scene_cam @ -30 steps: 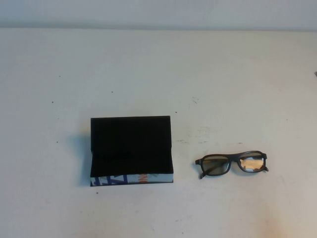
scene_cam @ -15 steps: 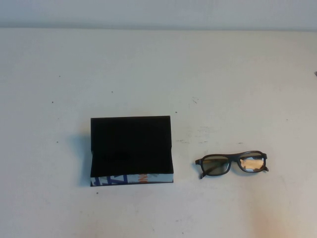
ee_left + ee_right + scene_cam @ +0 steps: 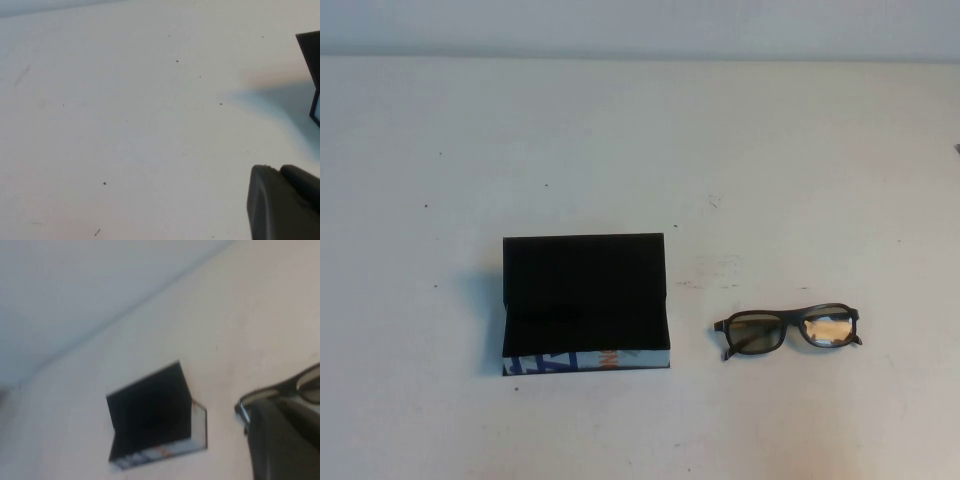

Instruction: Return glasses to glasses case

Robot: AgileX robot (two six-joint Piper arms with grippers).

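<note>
The glasses case lies open at centre-left of the table, lid raised at the back, black lining showing, blue, white and orange print on its front side. The black glasses lie on the table to its right, apart from it, lenses facing forward. Neither arm shows in the high view. My left gripper is shut and empty above bare table, left of the case, whose corner shows. My right gripper is shut and empty, hovering near the glasses and partly hiding them; the case lies beyond.
The white table has small dark specks and faint scuffs. Its far edge meets a pale wall at the back. A small dark object shows at the right edge.
</note>
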